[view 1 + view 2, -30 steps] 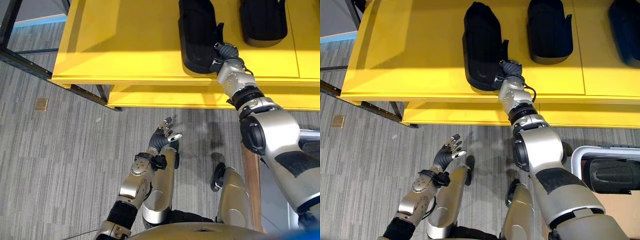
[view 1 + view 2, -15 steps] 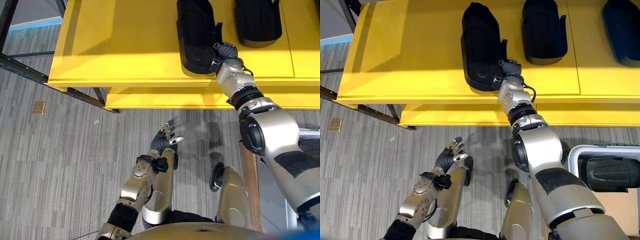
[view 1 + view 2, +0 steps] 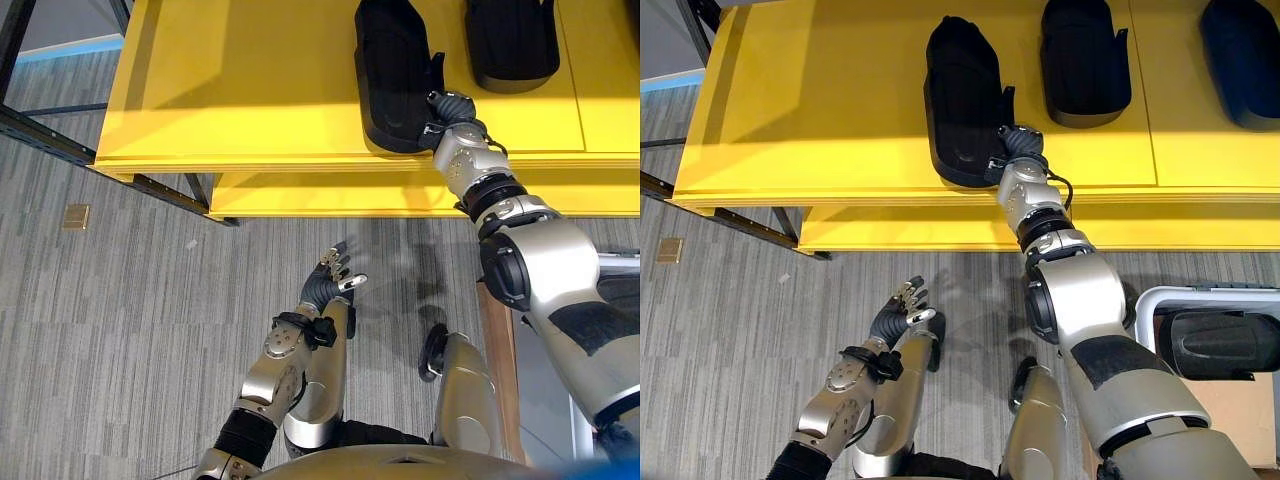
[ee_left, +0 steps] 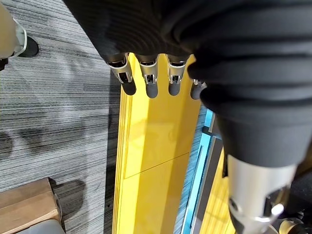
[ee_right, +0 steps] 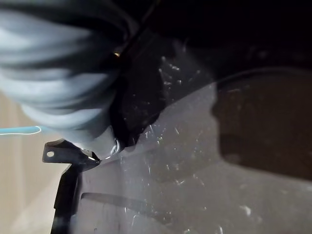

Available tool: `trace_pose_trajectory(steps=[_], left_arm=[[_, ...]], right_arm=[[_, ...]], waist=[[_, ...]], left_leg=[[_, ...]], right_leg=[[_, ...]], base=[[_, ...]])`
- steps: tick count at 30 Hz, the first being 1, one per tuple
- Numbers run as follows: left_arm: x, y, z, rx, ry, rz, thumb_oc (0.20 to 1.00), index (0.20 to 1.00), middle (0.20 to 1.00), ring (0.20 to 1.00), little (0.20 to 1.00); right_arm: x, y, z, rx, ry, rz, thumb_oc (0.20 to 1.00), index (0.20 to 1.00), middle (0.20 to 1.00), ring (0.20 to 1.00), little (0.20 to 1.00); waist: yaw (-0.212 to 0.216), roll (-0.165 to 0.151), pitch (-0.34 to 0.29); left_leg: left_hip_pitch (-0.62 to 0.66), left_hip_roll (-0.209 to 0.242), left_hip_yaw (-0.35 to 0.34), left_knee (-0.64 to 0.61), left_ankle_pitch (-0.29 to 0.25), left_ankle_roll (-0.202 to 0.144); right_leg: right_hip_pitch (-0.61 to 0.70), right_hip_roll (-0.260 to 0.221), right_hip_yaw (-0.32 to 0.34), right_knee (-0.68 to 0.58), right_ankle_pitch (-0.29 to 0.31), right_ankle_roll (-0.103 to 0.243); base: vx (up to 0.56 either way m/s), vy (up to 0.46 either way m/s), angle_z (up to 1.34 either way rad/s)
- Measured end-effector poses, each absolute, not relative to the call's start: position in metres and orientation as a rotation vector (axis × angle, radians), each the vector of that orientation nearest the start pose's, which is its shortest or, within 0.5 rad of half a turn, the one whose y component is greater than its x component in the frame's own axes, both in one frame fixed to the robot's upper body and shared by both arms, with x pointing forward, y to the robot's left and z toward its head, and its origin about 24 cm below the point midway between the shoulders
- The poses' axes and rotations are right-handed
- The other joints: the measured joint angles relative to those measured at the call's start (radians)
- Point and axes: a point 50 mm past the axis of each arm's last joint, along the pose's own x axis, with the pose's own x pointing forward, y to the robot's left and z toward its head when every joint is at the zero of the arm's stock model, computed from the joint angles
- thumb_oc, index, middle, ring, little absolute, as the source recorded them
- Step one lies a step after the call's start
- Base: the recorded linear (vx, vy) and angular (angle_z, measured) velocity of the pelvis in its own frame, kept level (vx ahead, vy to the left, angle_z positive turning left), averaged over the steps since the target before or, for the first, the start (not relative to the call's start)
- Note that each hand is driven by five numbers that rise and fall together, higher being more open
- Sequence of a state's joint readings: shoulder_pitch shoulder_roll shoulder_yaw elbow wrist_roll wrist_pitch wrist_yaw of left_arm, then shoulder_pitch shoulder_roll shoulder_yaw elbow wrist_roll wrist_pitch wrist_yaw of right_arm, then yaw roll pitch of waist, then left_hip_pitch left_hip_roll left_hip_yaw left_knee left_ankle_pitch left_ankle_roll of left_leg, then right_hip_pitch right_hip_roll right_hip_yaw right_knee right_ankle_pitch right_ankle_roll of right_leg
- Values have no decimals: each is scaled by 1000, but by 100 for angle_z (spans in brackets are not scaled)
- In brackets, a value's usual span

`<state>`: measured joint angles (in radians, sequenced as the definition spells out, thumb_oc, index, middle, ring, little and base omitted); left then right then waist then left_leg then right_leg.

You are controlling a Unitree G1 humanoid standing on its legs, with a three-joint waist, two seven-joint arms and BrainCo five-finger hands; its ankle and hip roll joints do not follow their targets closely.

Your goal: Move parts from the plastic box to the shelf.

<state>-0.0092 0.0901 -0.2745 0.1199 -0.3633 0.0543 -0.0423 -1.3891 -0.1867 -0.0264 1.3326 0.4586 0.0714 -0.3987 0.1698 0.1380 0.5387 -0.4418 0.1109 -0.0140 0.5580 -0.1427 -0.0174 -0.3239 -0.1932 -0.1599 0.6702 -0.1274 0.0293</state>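
Right robot hand (image 3: 1018, 141) touches black part (image 3: 960, 95) near shelf (image 3: 820, 120) edge.

right hand (image 3: 1018, 142) fingers hidden behind black part (image 3: 960, 100) on shelf (image 3: 820, 110); grip unreadable. Box (image 3: 1200, 345) cut off at edge.

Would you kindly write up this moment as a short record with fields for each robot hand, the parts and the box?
right robot hand: at the near right corner of the leftmost black part on the yellow shelf; fingers hidden, grip unclear
left robot hand: low over the grey floor, fingers relaxed, holding nothing
parts on shelf: three in the right eye view, second and third to the right
plastic box: at the robot's right, one black part inside
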Motion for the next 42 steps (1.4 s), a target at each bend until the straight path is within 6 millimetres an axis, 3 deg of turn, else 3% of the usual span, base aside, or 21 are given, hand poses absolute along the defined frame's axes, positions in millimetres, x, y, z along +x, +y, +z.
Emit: trace_pose_trajectory(steps=[5, 12, 15, 21, 24, 32, 33, 34, 35, 42], left_arm=[[242, 98, 6, -252, 220, -293, 1000, 1000, 1000, 1000, 1000], [245, 97, 9, -258, 208, -290, 1000, 1000, 1000, 1000, 1000], [247, 99, 11, -269, 198, -272, 1000, 1000, 1000, 1000, 1000], [247, 95, 11, -280, 197, -279, 1000, 1000, 1000, 1000, 1000], [246, 95, 11, -279, 199, -277, 1000, 1000, 1000, 1000, 1000], [243, 99, 7, -273, 215, -269, 1000, 1000, 1000, 1000, 1000], [242, 99, 6, -273, 219, -268, 1000, 1000, 1000, 1000, 1000], [242, 100, 6, -273, 219, -268, 1000, 1000, 1000, 1000, 1000], [241, 100, 6, -274, 220, -267, 1000, 1000, 1000, 1000, 1000], [235, 105, -1, -270, 247, -254, 1000, 1000, 1000, 1000, 1000]], right_arm=[[433, -143, 222, 191, 82, -323, 200, 200, 200, 200, 200], [433, -142, 235, 133, 45, -323, 200, 200, 200, 200, 200], [433, -149, 241, 128, 29, -345, 200, 200, 200, 200, 200], [433, -148, 247, 124, 33, -358, 200, 200, 200, 200, 200], [433, -151, 241, 116, 61, -375, 200, 200, 200, 200, 200], [433, -148, 256, 131, 32, -375, 200, 200, 200, 200, 200], [433, -147, 260, 128, 22, -373, 473, 473, 473, 473, 473], [433, -147, 262, 129, 18, -372, 689, 689, 689, 689, 689], [432, -146, 266, 135, 9, -369, 1000, 1000, 1000, 1000, 1000], [432, -145, 274, 245, -7, -361, 1000, 1000, 1000, 1000, 1000]], waist=[[15, 0, 0], [20, 0, 0], [45, 0, 0], [61, 1, 0], [65, 1, 0], [69, 2, -2], [67, 3, -2], [67, 3, -2], [67, 3, -2], [60, 3, -2]], left_leg=[[-7, 0, 0, 1, 1, 1], [-8, -5, 4, 0, -2, 1], [-7, -6, 5, -12, 1, 4], [-11, -10, 7, -10, 1, 5], [-14, -15, 9, 6, -8, 15], [-11, -18, 9, 6, -8, 16], [-10, -18, 9, 7, -8, 16], [-10, -18, 9, 8, -8, 16], [-10, -18, 9, 8, -8, 16], [13, -15, 7, -15, -5, 11]], right_leg=[[-1, -1, -4, -5, 1, -2], [4, -6, -4, -20, 1, -2], [9, -7, -10, -42, 1, -3], [17, -11, -19, -57, 1, -6], [18, -19, -19, -47, 1, -9], [21, -20, -19, -49, 2, -12], [22, -21, -19, -48, 2, -12], [22, -21, -19, -48, 2, -12], [22, -21, -19, -45, 2, -12], [31, -19, -19, -43, 1, -13]], base=[[14, 36, 3], [40, 63, 0], [44, 61, 2], [36, 63, 2], [25, 62, 4], [15, 49, 0], [25, 65, -2], [18, 53, 0], [11, 36, 1], [5, 1, -1]])
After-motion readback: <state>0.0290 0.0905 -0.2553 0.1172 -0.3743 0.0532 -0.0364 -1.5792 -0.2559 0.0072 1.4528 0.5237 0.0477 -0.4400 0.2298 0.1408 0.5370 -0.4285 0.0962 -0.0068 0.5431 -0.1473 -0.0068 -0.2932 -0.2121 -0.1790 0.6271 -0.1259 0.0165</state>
